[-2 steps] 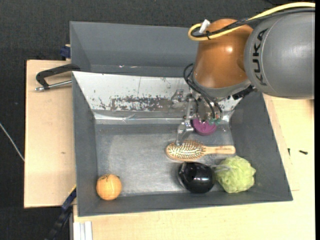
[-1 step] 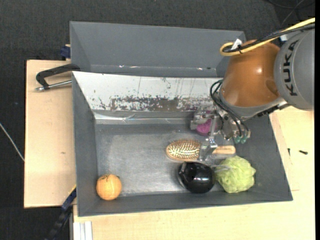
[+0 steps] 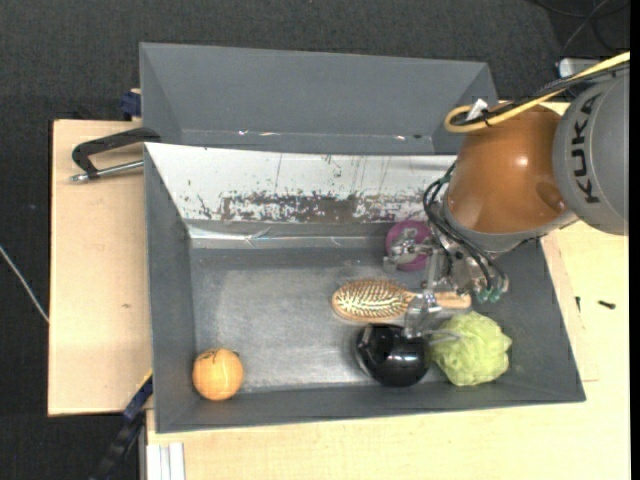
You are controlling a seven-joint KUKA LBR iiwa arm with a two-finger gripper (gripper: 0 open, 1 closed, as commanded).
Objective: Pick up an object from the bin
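Gripper [image 3: 425,313], open or closed not discernible, is hanging over the bristly wooden hairbrush [image 3: 372,300] beside a glossy black bulb [image 3: 392,358] and a fuzzy green puff [image 3: 475,350] near the bin's [image 3: 165,268] right wall, with a round orange ball [image 3: 218,373] sitting alone on the open left floor.

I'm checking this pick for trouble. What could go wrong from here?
The gripper sits among the wooden hairbrush, black round object and yellow-green puff, all crowded together, so it might catch or nudge the wrong one. Lifted by its handle, the hairbrush could tilt and slip.
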